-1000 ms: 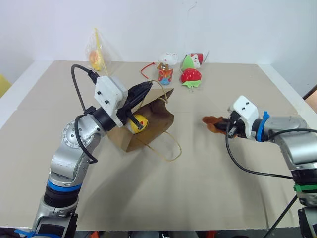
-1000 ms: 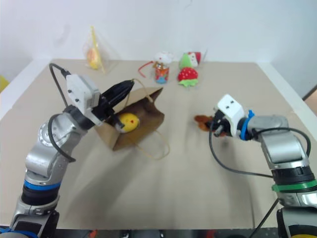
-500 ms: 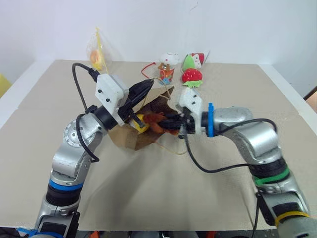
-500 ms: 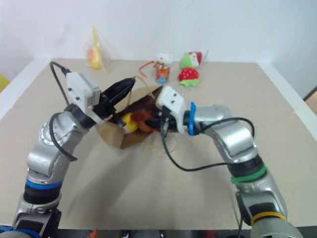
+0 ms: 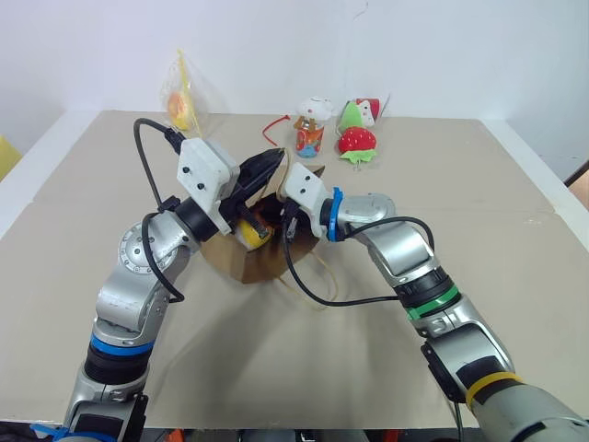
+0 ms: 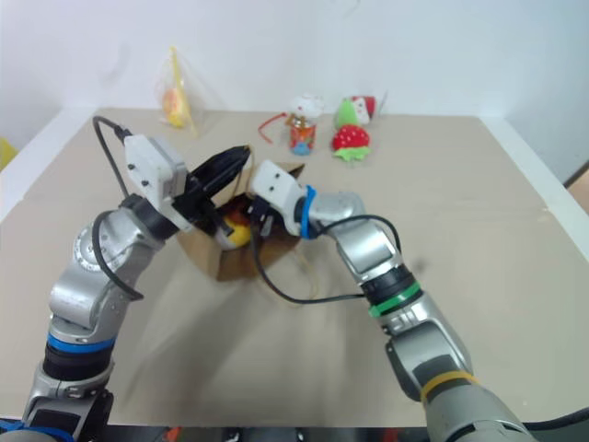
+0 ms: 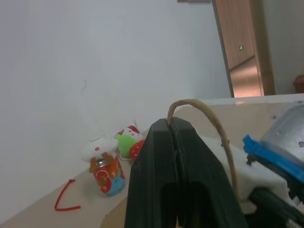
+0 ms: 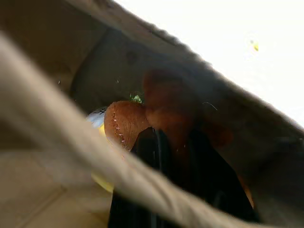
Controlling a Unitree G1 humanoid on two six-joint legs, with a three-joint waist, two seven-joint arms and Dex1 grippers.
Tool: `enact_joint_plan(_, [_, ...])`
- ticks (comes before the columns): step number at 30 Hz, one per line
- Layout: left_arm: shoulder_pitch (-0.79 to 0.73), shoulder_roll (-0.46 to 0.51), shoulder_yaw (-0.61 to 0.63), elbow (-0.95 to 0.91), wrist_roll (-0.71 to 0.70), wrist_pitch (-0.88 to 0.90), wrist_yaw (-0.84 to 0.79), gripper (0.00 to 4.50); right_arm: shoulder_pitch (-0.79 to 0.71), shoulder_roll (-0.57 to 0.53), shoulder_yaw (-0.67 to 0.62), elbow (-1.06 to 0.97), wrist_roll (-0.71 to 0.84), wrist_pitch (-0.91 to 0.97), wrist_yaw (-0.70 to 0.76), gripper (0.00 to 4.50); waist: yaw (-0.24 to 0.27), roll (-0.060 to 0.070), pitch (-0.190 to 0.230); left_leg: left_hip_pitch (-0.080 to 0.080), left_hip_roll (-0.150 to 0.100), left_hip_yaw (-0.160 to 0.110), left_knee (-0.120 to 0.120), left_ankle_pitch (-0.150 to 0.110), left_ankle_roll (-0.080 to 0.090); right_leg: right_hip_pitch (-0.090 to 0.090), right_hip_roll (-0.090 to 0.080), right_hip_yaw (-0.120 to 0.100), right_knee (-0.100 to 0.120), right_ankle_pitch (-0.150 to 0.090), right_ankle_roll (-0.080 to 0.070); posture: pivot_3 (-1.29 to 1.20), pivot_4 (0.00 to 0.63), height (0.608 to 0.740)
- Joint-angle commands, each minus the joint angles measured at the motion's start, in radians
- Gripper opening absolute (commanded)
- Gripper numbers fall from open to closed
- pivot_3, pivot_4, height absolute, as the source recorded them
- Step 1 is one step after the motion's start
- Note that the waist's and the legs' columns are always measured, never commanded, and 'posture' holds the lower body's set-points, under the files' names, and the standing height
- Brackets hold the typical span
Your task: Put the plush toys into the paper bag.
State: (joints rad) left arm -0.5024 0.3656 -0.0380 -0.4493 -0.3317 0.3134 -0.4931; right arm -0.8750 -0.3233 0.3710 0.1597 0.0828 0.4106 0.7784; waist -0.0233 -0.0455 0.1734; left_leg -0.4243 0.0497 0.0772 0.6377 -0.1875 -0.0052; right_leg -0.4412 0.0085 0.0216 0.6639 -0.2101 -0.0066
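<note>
Reaching Into the Bag

Pinching a twisted paper loop handle (image 7: pixel 209 118), the left gripper (image 5: pixel 267 168) is closed and holds up the mouth of the plain brown kraft paper bag (image 5: pixel 253 262), mid-table toward the far edge. The right gripper (image 8: pixel 175 142), inside the bag, clamps the brown furry plush toy (image 8: pixel 126 121) beside the white-and-yellow egg-shaped plush (image 5: pixel 250 235).

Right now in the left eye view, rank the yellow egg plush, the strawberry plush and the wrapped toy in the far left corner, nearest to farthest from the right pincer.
1. Yellow egg plush, inside the paper bag beside the right pincer.
2. Strawberry plush, far side, right of centre.
3. Wrapped toy, far left corner.
</note>
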Motion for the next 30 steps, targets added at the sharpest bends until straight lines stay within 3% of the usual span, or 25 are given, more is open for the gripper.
enact_joint_plan(1, [-0.003, 0.002, 0.011, -0.046, 0.002, -0.003, 0.01, 0.0, -0.003, 0.012, -0.038, -0.01, 0.013, -0.008, 0.014, 1.37, 0.0, 0.0, 0.0, 0.0, 0.0, 0.0, 0.0, 0.0, 0.0, 0.0, 0.0, 0.0, 0.0, 0.0, 0.0, 0.0, 0.15, 0.74])
enact_joint_plan(2, [-0.003, 0.003, 0.011, -0.047, 0.002, -0.002, 0.011, 0.0, -0.002, 0.007, -0.042, -0.019, 0.017, -0.002, 0.025, 2.08, 0.0, 0.0, 0.0, 0.0, 0.0, 0.0, 0.0, 0.0, 0.0, 0.0, 0.0, 0.0, 0.0, 0.0, 0.0, 0.0, 0.15, 0.74])
enact_joint_plan(3, [-0.003, 0.003, 0.011, -0.046, 0.002, -0.002, 0.013, 0.0, 0.002, -0.003, -0.045, -0.037, 0.022, -0.005, 0.043, 2.08, 0.0, 0.0, 0.0, 0.0, 0.0, 0.0, 0.0, 0.0, 0.0, 0.0, 0.0, 0.0, 0.0, 0.0, 0.0, 0.0, 0.15, 0.74])
enact_joint_plan(4, [-0.003, 0.003, 0.012, -0.047, 0.002, -0.002, 0.013, 0.0, 0.005, -0.011, -0.049, -0.055, 0.026, -0.004, 0.055, 2.74, 0.0, 0.0, 0.0, 0.0, 0.0, 0.0, 0.0, 0.0, 0.0, 0.0, 0.0, 0.0, 0.0, 0.0, 0.0, 0.0, 0.15, 0.74])
enact_joint_plan(8, [-0.004, 0.004, 0.013, -0.043, 0.002, -0.002, 0.014, 0.0, 0.023, -0.05, -0.082, -0.143, 0.062, 0.018, 0.099, 4.41, 0.0, 0.0, 0.0, 0.0, 0.0, 0.0, 0.0, 0.0, 0.0, 0.0, 0.0, 0.0, 0.0, 0.0, 0.0, 0.0, 0.15, 0.74])
enact_joint_plan(16, [-0.01, 0.001, 0.014, -0.025, 0.005, -0.012, 0.012, 0.0, 0.075, -0.253, -0.219, -0.419, 0.278, 0.257, 0.253, 4.47, 0.001, 0.0, 0.0, 0.0, 0.0, 0.0, 0.0, 0.0, 0.0, 0.0, -0.001, -0.001, 0.0, 0.0, 0.0, 0.0, 0.15, 0.74])
enact_joint_plan(21, [-0.006, 0.0, 0.014, -0.013, 0.004, -0.021, 0.005, 0.0, 0.223, -0.422, -0.296, -0.49, 0.326, 0.333, 0.285, 4.47, 0.002, 0.0, 0.0, 0.0, -0.001, -0.001, 0.0, 0.0, 0.0, 0.001, -0.002, -0.001, 0.0, 0.0, 0.0, 0.0, 0.15, 0.74])
enact_joint_plan(27, [-0.017, -0.005, 0.014, 0.006, 0.008, -0.033, 0.003, 0.0, 0.376, -0.428, -0.29, -0.525, 0.328, 0.398, 0.192, 4.47, -0.005, 0.0, 0.0, 0.001, -0.001, 0.0, 0.0, 0.0, 0.0, 0.0, -0.001, 0.001, 0.0, 0.0, 0.0, 0.0, 0.15, 0.74])
enact_joint_plan(30, [-0.018, -0.005, 0.013, 0.01, 0.01, -0.036, 0.001, 0.0, 0.406, -0.379, -0.283, -0.514, 0.334, 0.438, 0.13, 4.47, -0.004, 0.0, 0.0, 0.001, -0.001, -0.001, 0.0, 0.0, 0.0, 0.001, 0.001, 0.0, 0.0, 0.0, 0.0, 0.0, 0.15, 0.74])
